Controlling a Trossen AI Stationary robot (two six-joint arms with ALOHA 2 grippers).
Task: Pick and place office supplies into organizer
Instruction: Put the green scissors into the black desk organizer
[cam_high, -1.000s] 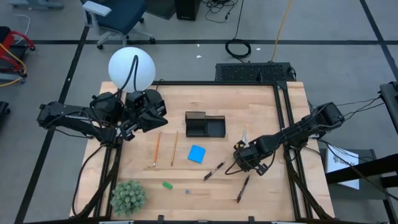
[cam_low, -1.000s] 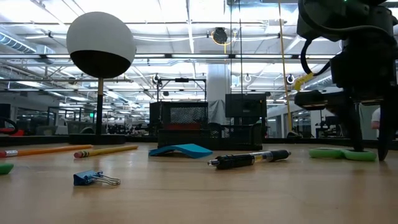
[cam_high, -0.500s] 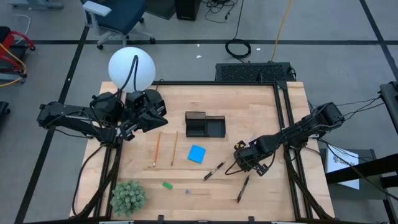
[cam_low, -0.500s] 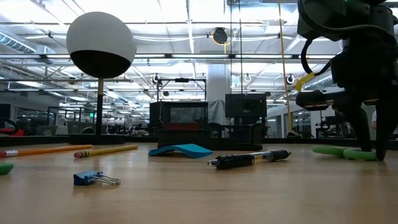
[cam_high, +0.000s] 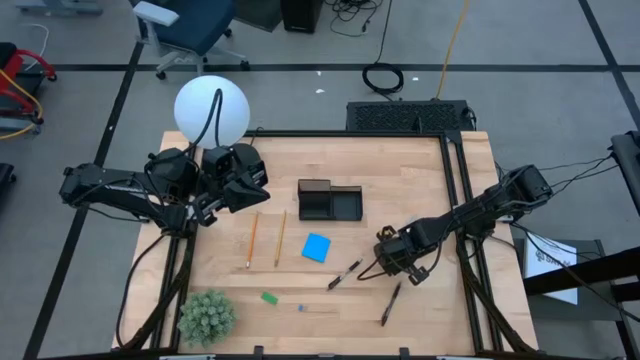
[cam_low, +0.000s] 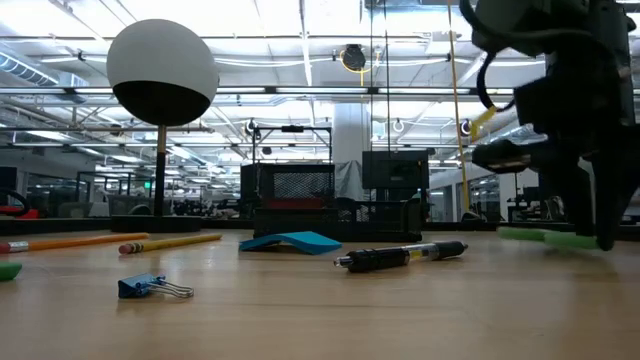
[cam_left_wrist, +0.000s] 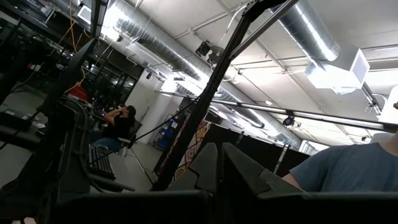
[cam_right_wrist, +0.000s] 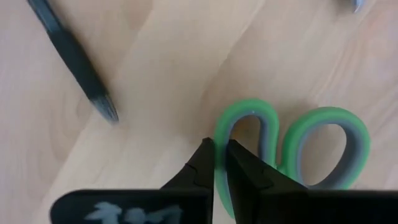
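Scissors (cam_right_wrist: 292, 149) with green handles lie on the wooden table (cam_high: 420, 170) at the right of the high view, and the right gripper (cam_right_wrist: 217, 163) is clamped on 1 handle loop. Left gripper (cam_high: 213, 210) waits closed at the upper left, near the 2 pencils (cam_high: 265, 238); the organizer (cam_high: 329, 202) sits at the centre.

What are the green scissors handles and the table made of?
The scissors handles look like smooth plastic: bright green loops with a grey inner lining, softly shiny; the lining may be rubbery. The table looks like pale wood in glued strips, since grain lines and plank seams show, with a satin finish.
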